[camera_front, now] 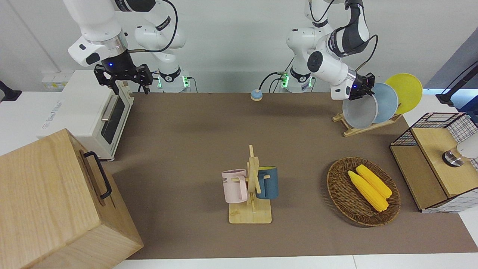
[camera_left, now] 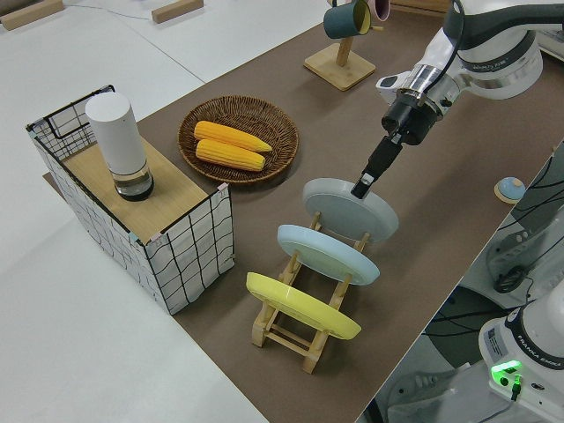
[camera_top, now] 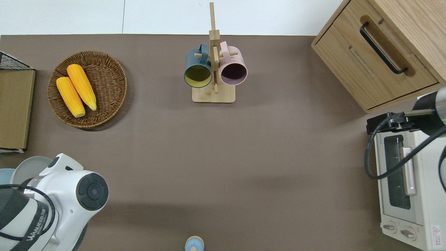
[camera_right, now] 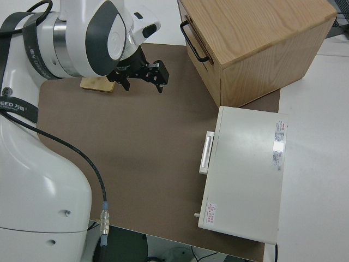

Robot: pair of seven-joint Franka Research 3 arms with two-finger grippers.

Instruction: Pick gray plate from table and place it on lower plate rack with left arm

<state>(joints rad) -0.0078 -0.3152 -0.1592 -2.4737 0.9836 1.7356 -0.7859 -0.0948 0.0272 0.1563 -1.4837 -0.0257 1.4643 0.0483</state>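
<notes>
From the front we are seeing the left tool (camera_front: pixel 363 90) pinching the gray plate (camera_front: pixel 359 111) at its upper rim, the plate leaning in the light-wood lower plate rack (camera_front: pixel 358 127) on the matte brown worktop (camera_front: pixel 194 142). The right tool (camera_front: pixel 124 79) is parked, fingers spread.

Overhead, the left arm is hiding most of the plate (camera_top: pixel 29 166).

From the left side, the tool (camera_left: pixel 364 182) is gripping the round, low-rimmed plate (camera_left: pixel 348 210).

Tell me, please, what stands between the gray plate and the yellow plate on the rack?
The light-blue plate stands between the gray plate and the yellow plate on the lower plate rack; the left side view shows it best.
</notes>
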